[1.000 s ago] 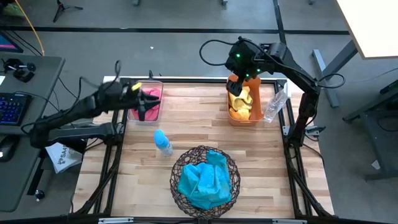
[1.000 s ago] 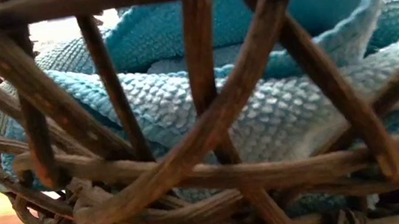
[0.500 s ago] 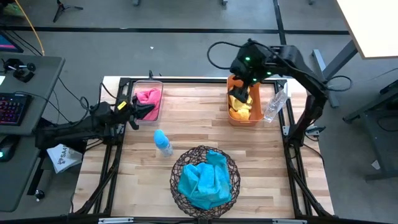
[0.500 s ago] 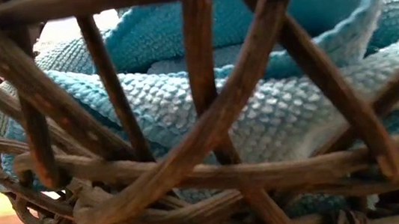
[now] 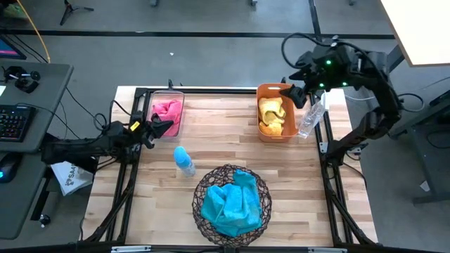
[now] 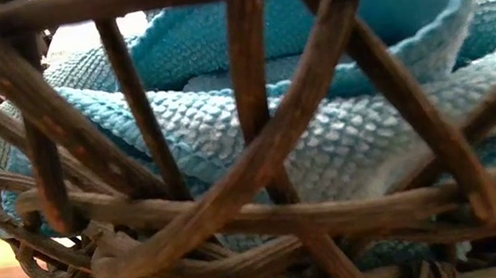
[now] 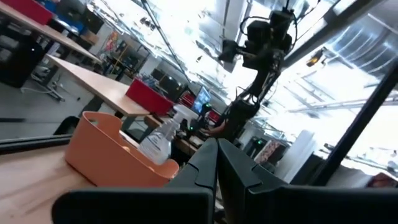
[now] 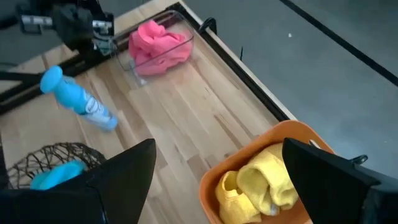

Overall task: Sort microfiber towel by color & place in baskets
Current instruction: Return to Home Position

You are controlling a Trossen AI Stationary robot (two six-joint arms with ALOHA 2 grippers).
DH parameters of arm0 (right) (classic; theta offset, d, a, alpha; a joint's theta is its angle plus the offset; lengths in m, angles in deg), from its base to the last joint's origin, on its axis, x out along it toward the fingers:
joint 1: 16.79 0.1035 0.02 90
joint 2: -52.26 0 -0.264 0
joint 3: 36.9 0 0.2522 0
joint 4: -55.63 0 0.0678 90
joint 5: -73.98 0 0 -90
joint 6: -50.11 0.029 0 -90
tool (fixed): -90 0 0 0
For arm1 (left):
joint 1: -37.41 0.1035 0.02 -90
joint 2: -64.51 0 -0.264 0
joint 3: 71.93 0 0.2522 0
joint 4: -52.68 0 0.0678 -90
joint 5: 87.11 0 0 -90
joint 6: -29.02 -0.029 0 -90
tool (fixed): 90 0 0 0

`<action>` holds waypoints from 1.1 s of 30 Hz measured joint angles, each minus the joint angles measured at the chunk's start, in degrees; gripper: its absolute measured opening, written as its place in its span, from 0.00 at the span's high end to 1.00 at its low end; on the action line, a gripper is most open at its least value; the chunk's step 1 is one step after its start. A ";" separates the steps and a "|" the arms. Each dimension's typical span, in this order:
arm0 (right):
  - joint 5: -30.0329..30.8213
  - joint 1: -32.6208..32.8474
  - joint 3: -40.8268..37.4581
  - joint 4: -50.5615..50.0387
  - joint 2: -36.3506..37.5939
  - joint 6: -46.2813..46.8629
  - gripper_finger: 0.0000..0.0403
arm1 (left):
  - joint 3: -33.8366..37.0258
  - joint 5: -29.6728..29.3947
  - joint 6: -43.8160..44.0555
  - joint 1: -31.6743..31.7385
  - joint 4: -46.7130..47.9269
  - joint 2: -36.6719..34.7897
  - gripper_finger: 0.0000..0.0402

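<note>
High view: sorting is judged done, with pink towels [image 5: 166, 109] in the clear tub [image 5: 169, 94] just ahead of the left gripper [image 5: 163, 126] (fingers together) and yellow towels [image 5: 274, 117] in the orange bin [image 5: 261, 105] beside the right gripper [image 5: 299, 96] (fingers apart), so homing is best done lifted clear of the spray bottle [image 5: 309, 119].

a light-blue bottle [image 5: 183, 161] and a clear bottle [image 5: 310, 119] sit on the table [image 5: 225, 137].

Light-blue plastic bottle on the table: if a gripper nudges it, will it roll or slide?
Probably slides, or tips over and rolls: the light-blue plastic bottle stands upright on the wooden table, and its body looks round. Likely stiff and light, being small plastic, though its fill cannot be seen. The smooth surface might slip in a pinch.
</note>
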 joint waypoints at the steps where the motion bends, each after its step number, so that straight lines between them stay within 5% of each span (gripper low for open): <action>1: 0.02 0.00 0.00 0.00 0.29 0.55 0.14 | 0.00 -1.24 -0.77 -1.24 0.04 0.06 1.00; 10: -0.07 0.00 0.00 0.00 0.49 0.66 0.14 | 3.04 -11.13 -8.28 -9.75 -2.62 0.19 1.00; 16: -0.17 0.08 -0.02 0.00 0.49 0.54 0.14 | 3.08 -10.91 -11.84 -9.70 3.25 -0.48 1.00; 24: 0.94 3.10 -1.40 0.23 1.77 -0.53 0.14 | 3.32 -7.65 -5.90 -9.43 6.18 -0.49 1.00; 28: 3.30 4.95 -11.02 0.10 7.01 1.46 0.14 | 3.32 -9.53 -3.48 -9.42 8.22 -0.42 1.00; 33: 5.42 8.24 -32.68 3.71 19.55 10.31 0.14 | 3.32 -8.32 -2.81 -9.43 9.52 -0.42 1.00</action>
